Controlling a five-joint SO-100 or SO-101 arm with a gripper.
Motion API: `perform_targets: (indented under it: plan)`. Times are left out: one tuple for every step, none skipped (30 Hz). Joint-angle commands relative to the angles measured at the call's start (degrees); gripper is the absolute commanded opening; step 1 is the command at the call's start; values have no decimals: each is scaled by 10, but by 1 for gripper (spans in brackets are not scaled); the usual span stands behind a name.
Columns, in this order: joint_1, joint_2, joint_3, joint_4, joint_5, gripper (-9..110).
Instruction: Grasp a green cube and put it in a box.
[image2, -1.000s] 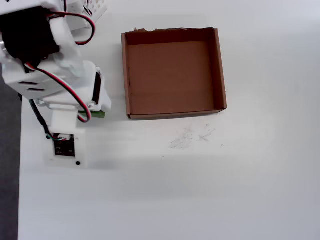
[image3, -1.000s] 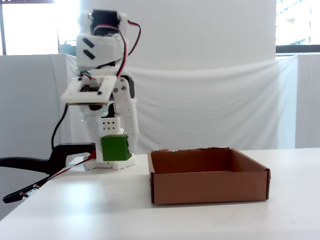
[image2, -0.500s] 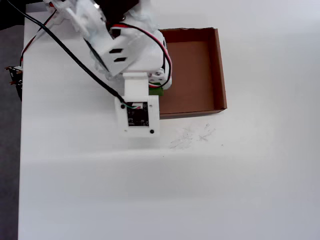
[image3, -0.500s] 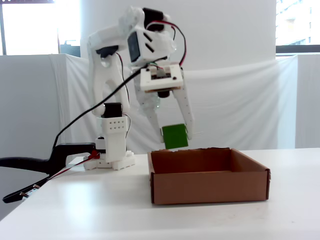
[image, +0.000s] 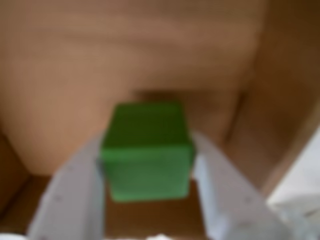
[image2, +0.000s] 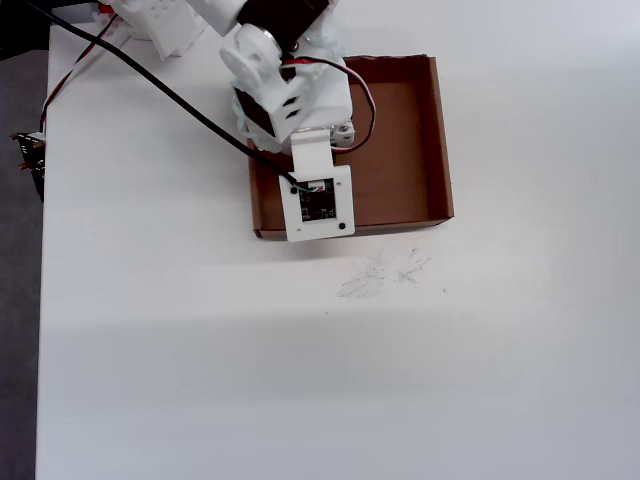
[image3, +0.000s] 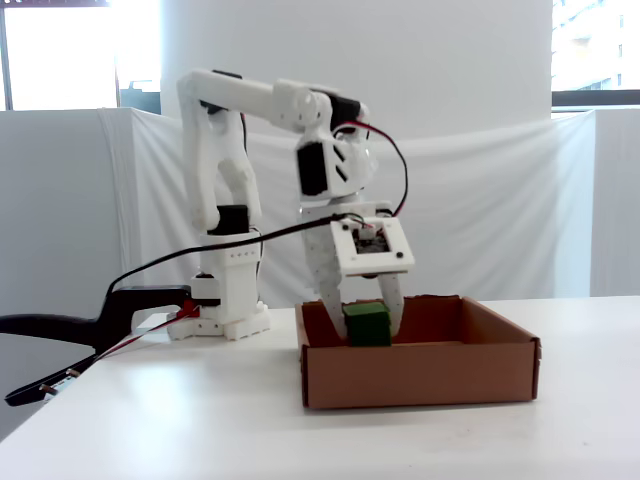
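Note:
The green cube (image: 147, 150) sits between my gripper's (image: 148, 155) two white fingers, which press its left and right sides. In the fixed view the gripper (image3: 367, 335) hangs down inside the box (image3: 420, 375) near its left side, with the cube (image3: 367, 324) in its jaws low behind the front wall. The cube's underside is hidden there, so I cannot tell whether it touches the floor. The wrist view shows the brown box floor (image: 125, 60) behind the cube and a side wall at the right. In the overhead view the arm covers the gripper and cube, and only the box (image2: 443, 140) shows.
The arm's base (image3: 225, 300) stands left of the box in the fixed view. A black cable (image2: 150, 80) runs from the arm to the table's left edge. Faint pencil marks (image2: 380, 272) lie on the white table in front of the box.

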Motion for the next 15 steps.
perform_targets:
  plan:
    - [-4, -14, -4, -17, 4, 18]
    - [-4, -21, -5, -18, 4, 20]
    - [-4, -25, -7, -18, 4, 21]
    - [-3, -26, -9, -17, 4, 23]
    - [-1, -26, -11, -13, 4, 24]
    - [1, -25, -14, -10, 4, 25]
    - [3, -23, -14, -7, 4, 26]
    - [6, -18, -14, -7, 4, 27]
    - [11, -11, -15, -6, 3, 27]
    - [17, -1, -17, -2, 0, 27]
    - [25, 13, -20, 6, 0, 27]
    - [35, 32, -25, 15, -1, 27]
    - [49, 53, -32, 25, -2, 26]
    - [68, 76, -37, 34, -2, 26]
    - [89, 104, -41, 45, -2, 25]
